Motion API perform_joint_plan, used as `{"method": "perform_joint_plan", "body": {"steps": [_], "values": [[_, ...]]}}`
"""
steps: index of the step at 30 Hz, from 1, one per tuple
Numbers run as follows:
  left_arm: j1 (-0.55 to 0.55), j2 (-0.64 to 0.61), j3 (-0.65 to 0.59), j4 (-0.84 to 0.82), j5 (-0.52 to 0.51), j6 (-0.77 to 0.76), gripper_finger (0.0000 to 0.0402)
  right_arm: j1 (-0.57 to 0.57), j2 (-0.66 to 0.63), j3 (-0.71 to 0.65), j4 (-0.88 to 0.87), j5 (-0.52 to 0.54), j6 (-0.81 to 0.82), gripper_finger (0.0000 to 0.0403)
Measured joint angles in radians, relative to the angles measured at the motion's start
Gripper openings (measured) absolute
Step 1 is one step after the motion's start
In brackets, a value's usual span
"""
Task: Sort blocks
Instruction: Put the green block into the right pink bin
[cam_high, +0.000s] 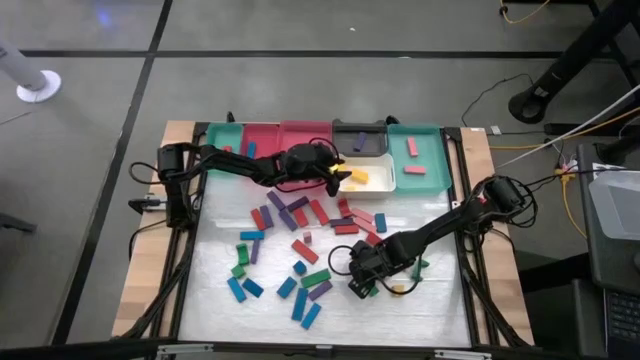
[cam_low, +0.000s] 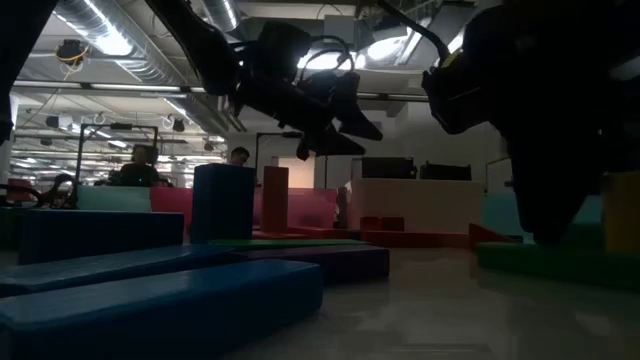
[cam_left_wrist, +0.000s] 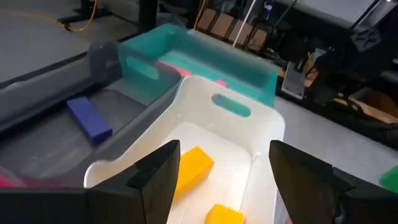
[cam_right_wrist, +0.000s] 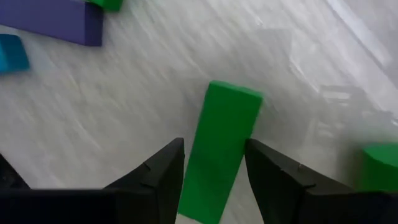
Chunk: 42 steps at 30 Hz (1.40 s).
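The right wrist view shows a green block (cam_right_wrist: 221, 149) lying flat on the pale surface (cam_right_wrist: 124, 118), with the right gripper (cam_right_wrist: 214, 171) straddling its near end; the jaws stand part open, one finger on each long side, and no grip on the block is yet seen. In the high view this gripper (cam_high: 365, 283) sits at lower centre-right of the frame, among the scattered blocks (cam_high: 290, 250) that fill the middle and lower left of the surface.

For this step to be done well, the jaws should be kept parallel to the block's long sides and centred across its width before closing, so that it is not twisted or pushed away. The descent is judged to need finishing first, since a close made too high could clip only the top edge. A second green piece (cam_right_wrist: 379, 165) near the frame's right edge and a purple bar (cam_right_wrist: 56, 22) at upper left lie well apart and should not be disturbed.

The left gripper (cam_left_wrist: 217, 180) hangs over the white tray (cam_left_wrist: 261, 124), its jaws part open and empty; two yellow blocks (cam_left_wrist: 193, 168) lie in the tray below. A purple block (cam_left_wrist: 90, 118) rests in the neighbouring grey tray (cam_left_wrist: 106, 56), and a teal tray (cam_left_wrist: 186, 43) stands beyond. In the high view this gripper (cam_high: 335, 178) is at upper centre, at the row of trays.

No brand, label or readable writing can be made out in any view.
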<state>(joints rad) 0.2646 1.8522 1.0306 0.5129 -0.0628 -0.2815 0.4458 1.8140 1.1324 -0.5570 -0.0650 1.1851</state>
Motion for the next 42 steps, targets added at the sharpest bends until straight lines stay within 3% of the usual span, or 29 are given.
{"method": "perform_joint_plan", "body": {"steps": [14,25,32,42], "values": [[0.0,-0.018,0.0,0.002,0.001,-0.003,0.0232,-0.001,0.036,0.002,0.037,0.011,-0.001,0.0172],[-0.005,-0.141,0.0,-0.025,0.034,0.009,0.0232,-0.001,0.038,0.001,0.06,0.014,-0.005,0.0173],[-0.005,-0.235,0.0,-0.181,0.038,0.015,0.0232,-0.002,0.039,0.0,0.067,-0.023,-0.005,0.0173],[-0.035,-0.3,-0.001,-0.448,0.038,0.053,0.0232,-0.07,0.037,-0.002,0.061,-0.166,-0.011,0.0173]]}}
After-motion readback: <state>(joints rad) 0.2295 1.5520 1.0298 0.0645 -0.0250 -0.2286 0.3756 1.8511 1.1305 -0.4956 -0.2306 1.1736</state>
